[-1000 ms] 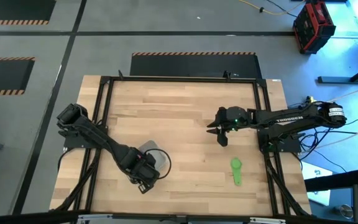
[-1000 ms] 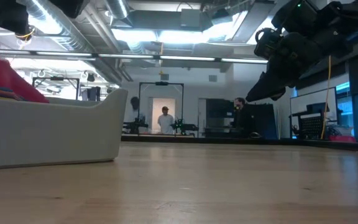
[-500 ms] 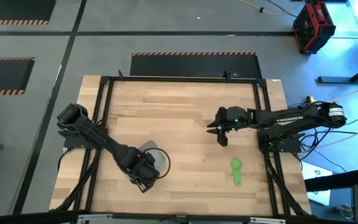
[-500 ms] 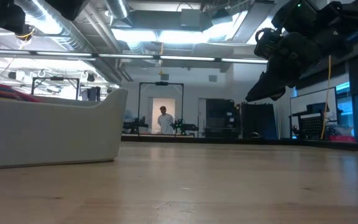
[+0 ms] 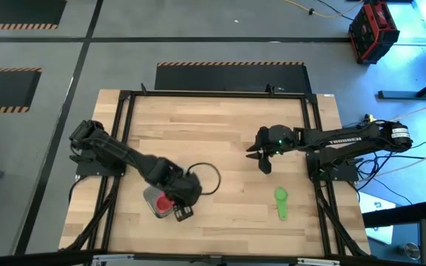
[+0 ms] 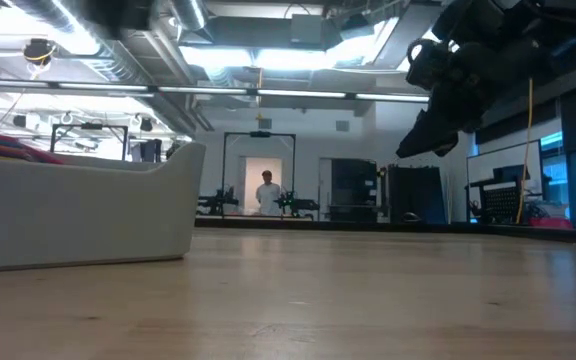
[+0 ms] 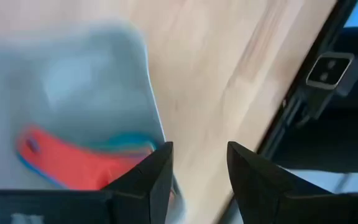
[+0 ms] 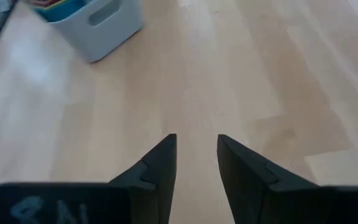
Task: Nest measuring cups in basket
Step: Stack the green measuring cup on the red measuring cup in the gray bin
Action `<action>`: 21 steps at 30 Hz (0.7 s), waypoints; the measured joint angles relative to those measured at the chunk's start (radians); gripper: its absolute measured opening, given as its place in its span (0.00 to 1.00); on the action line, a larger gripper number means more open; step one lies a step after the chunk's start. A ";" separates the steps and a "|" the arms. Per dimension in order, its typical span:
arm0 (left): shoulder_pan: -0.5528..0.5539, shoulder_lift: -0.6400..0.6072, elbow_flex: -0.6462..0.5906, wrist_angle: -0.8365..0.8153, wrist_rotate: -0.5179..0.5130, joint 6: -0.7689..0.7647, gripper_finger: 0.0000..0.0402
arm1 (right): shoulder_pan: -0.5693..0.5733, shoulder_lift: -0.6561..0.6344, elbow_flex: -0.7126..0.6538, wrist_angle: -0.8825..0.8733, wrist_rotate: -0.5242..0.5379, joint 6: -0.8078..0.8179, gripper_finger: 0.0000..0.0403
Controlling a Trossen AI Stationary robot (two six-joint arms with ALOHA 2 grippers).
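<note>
The pale grey-blue basket (image 5: 149, 198) stands near the table's front left, and also shows in the low view (image 6: 88, 215) and the right wrist view (image 8: 104, 25). Inside it lie nested measuring cups (image 7: 73, 165), a red one (image 5: 166, 201) on top with teal and blue edges beneath. My left gripper (image 7: 197, 177) hangs open above the basket's right end (image 5: 183, 213) with nothing between its fingers. A green measuring cup (image 5: 280, 202) lies alone on the wood at the front right. My right gripper (image 5: 264, 167) waits open above the table's middle right (image 8: 196, 158).
A black metal frame (image 5: 124, 118) runs along the table's edges. Bare wood lies between the basket and the green cup. A person (image 6: 266, 190) stands far back in the room beyond the table.
The red cup, which stood above the basket's rim, has sunk into the basket onto the other cups. My left gripper has risen off it and swung a little toward the table's right edge, uncovering the basket's inside. The basket has stayed in place.
</note>
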 joint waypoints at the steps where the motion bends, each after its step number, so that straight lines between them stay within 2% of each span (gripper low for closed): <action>1: 0.015 0.000 0.009 0.010 -0.024 0.056 0.36 | 0.000 -0.001 0.022 -0.041 -0.026 0.000 0.30; 5: 0.080 0.000 0.017 0.091 -0.162 0.327 0.36 | 0.019 -0.005 0.131 -0.251 -0.170 0.005 0.30; 9: 0.164 0.001 -0.018 0.214 -0.199 0.577 0.36 | 0.096 -0.005 0.235 -0.419 -0.242 0.080 0.30; 15: 0.258 0.001 -0.043 0.364 -0.200 0.872 0.36 | 0.281 -0.005 0.344 -0.554 -0.228 0.345 0.30; 18: 0.282 0.001 -0.043 0.375 -0.198 0.960 0.36 | 0.390 -0.006 0.373 -0.612 -0.168 0.538 0.30; 21: 0.297 0.001 -0.044 0.375 -0.198 1.011 0.36 | 0.506 -0.006 0.369 -0.594 -0.132 0.687 0.30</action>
